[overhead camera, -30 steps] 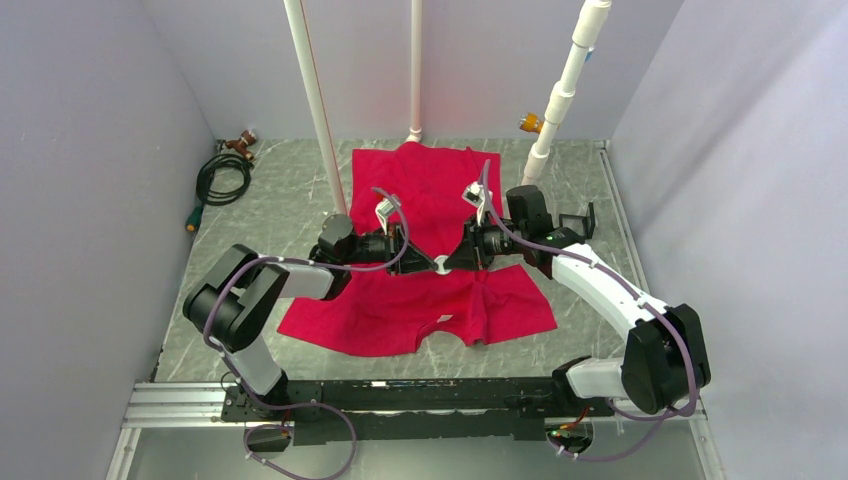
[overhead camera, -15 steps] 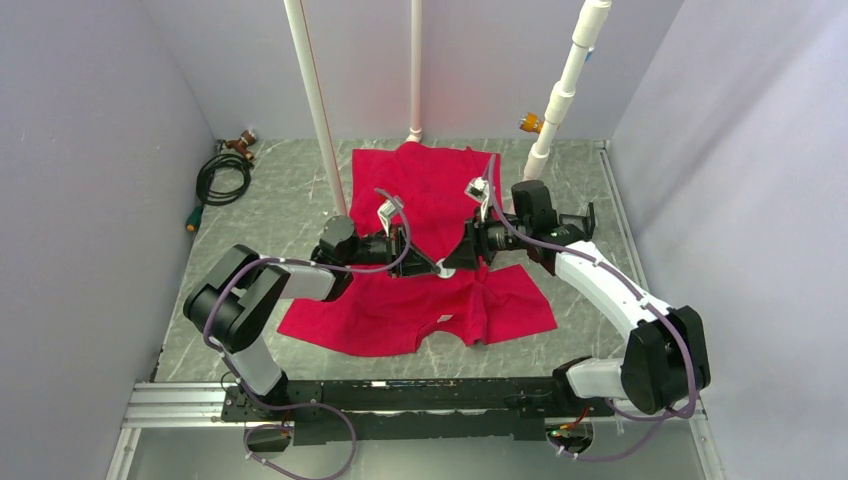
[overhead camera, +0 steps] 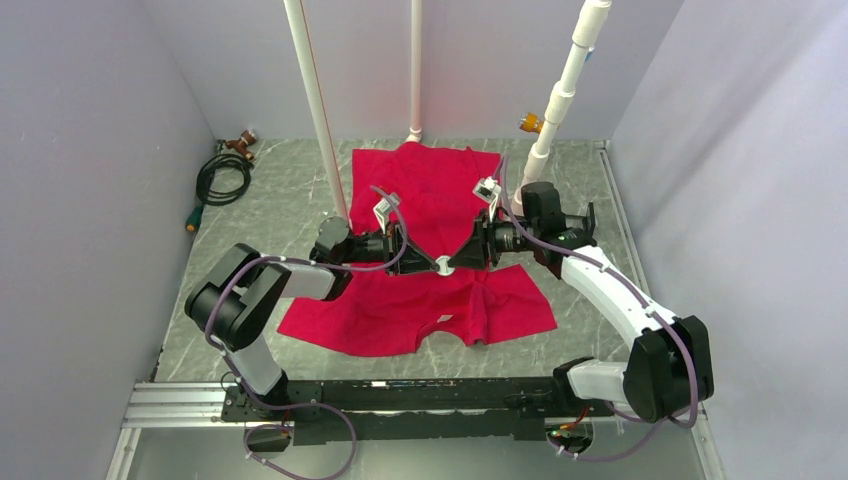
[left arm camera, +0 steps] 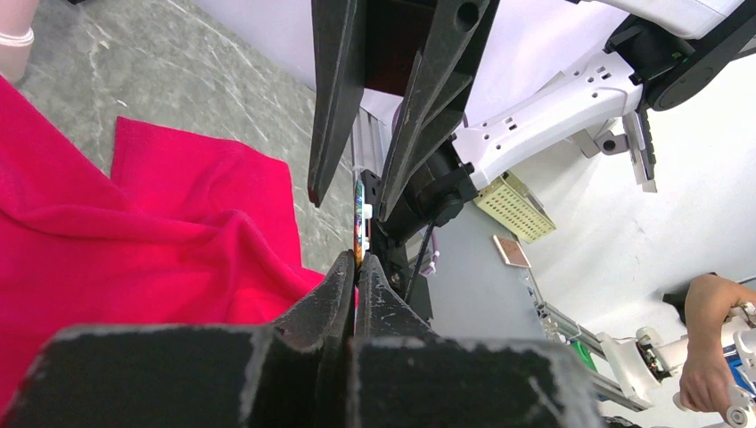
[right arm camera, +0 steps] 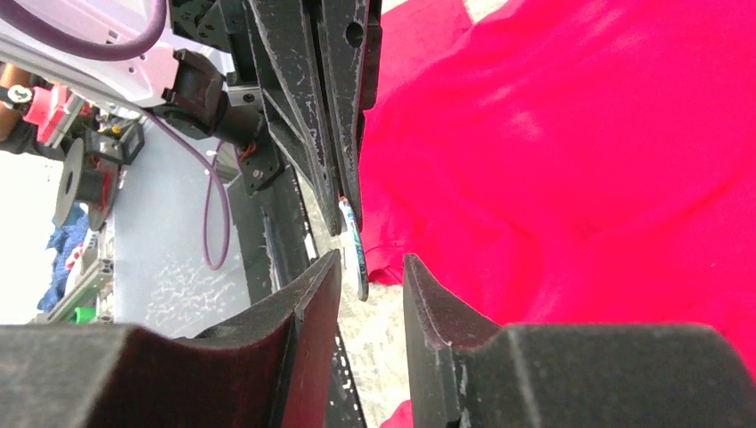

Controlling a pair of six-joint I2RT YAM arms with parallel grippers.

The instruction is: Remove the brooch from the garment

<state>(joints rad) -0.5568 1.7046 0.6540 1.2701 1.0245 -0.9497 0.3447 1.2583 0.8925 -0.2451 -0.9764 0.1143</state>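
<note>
The brooch (overhead camera: pixel 441 265) is a small round disc with a pale rim, held above the red garment (overhead camera: pixel 430 195) between the two arms. My left gripper (overhead camera: pixel 433 264) is shut on it. In the left wrist view the brooch (left arm camera: pixel 359 223) shows edge-on, sticking out of my shut left gripper (left arm camera: pixel 357 260). My right gripper (overhead camera: pixel 456 262) is open, just right of the brooch. In the right wrist view the brooch (right arm camera: pixel 357 248) hangs in front of my open right gripper (right arm camera: pixel 370 263) without touching the pads. The shirt's white label (overhead camera: pixel 444 319) lies at the near neckline.
Three white pipes stand at the back: one (overhead camera: pixel 318 110) by the shirt's left edge, one (overhead camera: pixel 414 70) behind it, one (overhead camera: pixel 558 100) at the right. A coiled black hose (overhead camera: pixel 222 178) lies at the back left. Grey walls close in on both sides.
My right gripper, which met the left at the brooch, has opened and stayed close beside it. The left gripper keeps hold of the brooch in nearly the same spot.
</note>
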